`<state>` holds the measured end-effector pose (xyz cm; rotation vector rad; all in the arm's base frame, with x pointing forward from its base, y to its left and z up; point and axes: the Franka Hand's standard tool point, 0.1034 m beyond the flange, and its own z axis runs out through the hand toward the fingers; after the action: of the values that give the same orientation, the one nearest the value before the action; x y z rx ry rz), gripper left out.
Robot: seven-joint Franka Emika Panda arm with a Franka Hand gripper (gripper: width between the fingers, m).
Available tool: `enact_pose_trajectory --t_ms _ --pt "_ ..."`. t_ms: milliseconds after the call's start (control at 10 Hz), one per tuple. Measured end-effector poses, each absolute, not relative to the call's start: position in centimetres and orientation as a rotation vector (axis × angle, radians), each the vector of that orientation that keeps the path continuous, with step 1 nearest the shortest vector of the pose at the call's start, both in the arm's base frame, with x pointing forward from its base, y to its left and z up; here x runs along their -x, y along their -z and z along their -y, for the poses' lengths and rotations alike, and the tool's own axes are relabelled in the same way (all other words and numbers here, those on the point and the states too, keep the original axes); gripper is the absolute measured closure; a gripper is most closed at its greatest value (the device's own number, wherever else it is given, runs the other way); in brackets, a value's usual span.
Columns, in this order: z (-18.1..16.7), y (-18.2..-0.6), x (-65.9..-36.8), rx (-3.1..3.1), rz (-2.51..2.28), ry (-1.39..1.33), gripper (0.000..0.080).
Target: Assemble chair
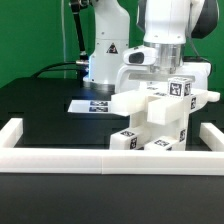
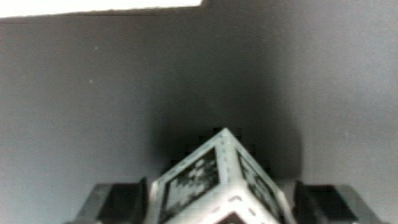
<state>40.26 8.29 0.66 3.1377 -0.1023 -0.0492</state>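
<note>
The chair parts [image 1: 150,115] stand as a stacked white cluster of tagged blocks on the black table, toward the exterior view's right. My gripper [image 1: 172,78] is down near the table behind this cluster, at a white tagged post [image 1: 181,89]. In the wrist view this post [image 2: 217,172] shows as a white wedge with tags on two faces, sitting between my two dark fingers [image 2: 118,204]. The jaws stand closed against its sides. The lower part of the post is hidden below the frame edge.
A long low white border frame [image 1: 100,158] runs along the front and up both sides of the table. The marker board [image 1: 93,103] lies flat behind the cluster near the robot base [image 1: 103,60]. A pale strip [image 2: 107,6] crosses one corner of the wrist view.
</note>
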Motion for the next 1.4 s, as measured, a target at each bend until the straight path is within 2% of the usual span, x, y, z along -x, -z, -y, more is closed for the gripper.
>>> enact_pose_trajectory --t_ms 300,400,700,1100,1300,1400 --pt "-8.5 -1.0 -40.0 -3.141 0.097 0.049 0.0406" --pt "-8.8 -1.7 -39.6 -3.146 0.083 0.043 0.0406" --pt "-8.6 -5.2 -38.6 -3.184 0.105 0.053 0.0406" --pt "-6.4 -8.1 -38.1 -3.214 0.167 0.033 0.0406" --pt "-4.3 -8.0 -38.8 -3.209 0.146 0.022 0.0406" --pt "-4.5 -7.7 -38.6 -3.206 0.147 0.029 0.0406"
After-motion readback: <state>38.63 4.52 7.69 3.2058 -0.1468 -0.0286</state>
